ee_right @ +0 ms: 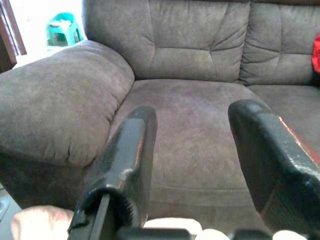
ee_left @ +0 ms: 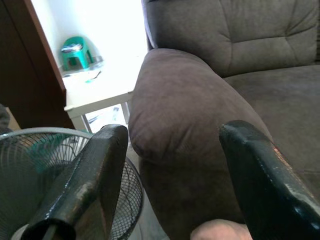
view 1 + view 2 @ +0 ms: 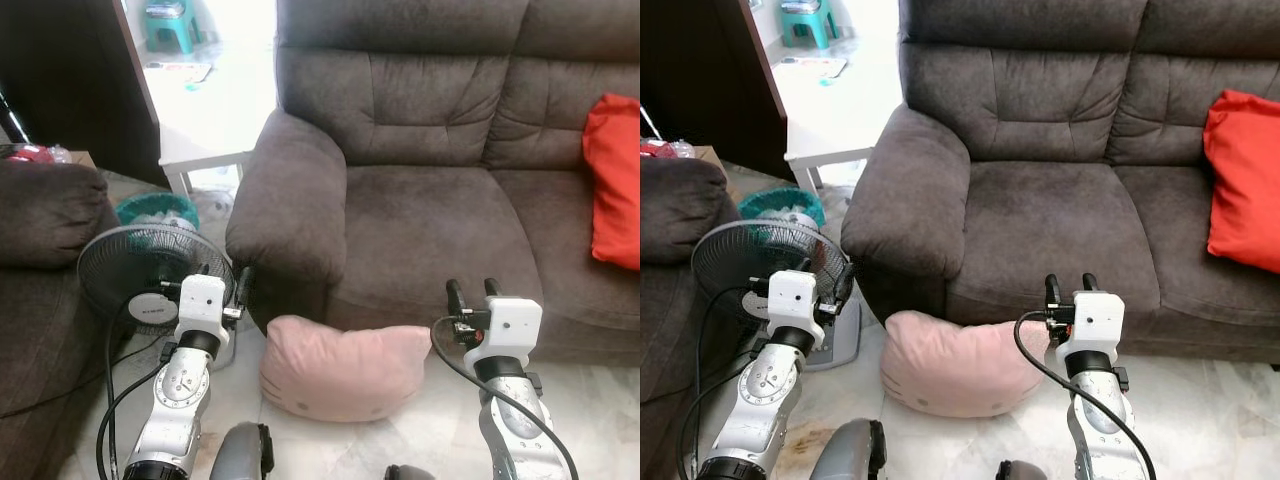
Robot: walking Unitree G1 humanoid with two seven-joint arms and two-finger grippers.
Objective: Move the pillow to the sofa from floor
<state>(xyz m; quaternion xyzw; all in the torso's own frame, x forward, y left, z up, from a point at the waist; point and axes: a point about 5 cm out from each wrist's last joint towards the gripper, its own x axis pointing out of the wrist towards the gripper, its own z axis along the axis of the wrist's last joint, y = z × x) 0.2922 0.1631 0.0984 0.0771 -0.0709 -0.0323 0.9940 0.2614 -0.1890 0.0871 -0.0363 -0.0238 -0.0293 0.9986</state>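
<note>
Strong daylight floods in from the doorway at far left, blown out to white glare across the floor there. The sofa is evenly and softly lit, with little shadow. Head views are sharp; in the wrist views the near black fingers are clear too.

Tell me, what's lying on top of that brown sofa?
A red cushion leans at the right end of the sofa. The picture's edge cuts it off. The pink pillow lies on the floor.
</note>
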